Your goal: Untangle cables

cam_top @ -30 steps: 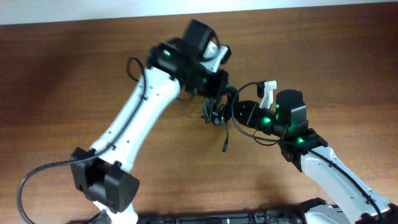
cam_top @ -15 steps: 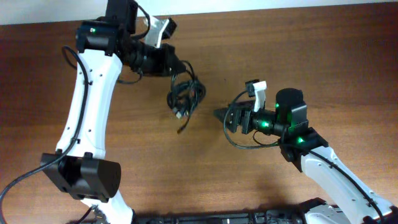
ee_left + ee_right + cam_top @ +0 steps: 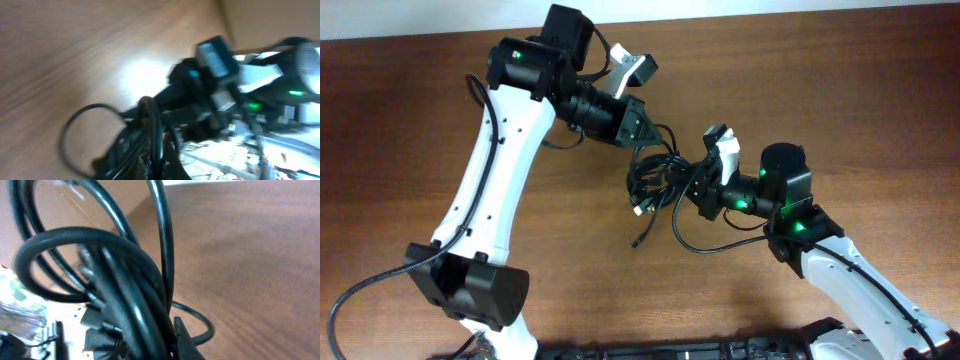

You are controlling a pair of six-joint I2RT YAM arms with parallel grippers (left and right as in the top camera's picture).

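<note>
The cables [image 3: 655,180] are a knot of thin black loops hanging between the two arms, with one loose plug end [image 3: 640,240] trailing down towards the table. My left gripper [image 3: 638,128] is shut on the top of the bundle and holds it up. My right gripper [image 3: 692,190] is at the bundle's right side. In the right wrist view the cables [image 3: 115,280] fill the left and middle of the frame and press against the one visible finger [image 3: 184,340]; the other finger is hidden. The left wrist view is blurred and shows cable loops [image 3: 150,130] and the right arm [image 3: 215,75].
The brown wooden table [image 3: 840,90] lies under both arms. A pale wall edge [image 3: 420,15] runs along the back. The right arm's own thicker black cable [image 3: 705,240] loops below its wrist.
My left arm has swung right from the far left, carrying the bundle back to the right gripper. The right gripper, apart from the cables half a second ago, now touches them.
</note>
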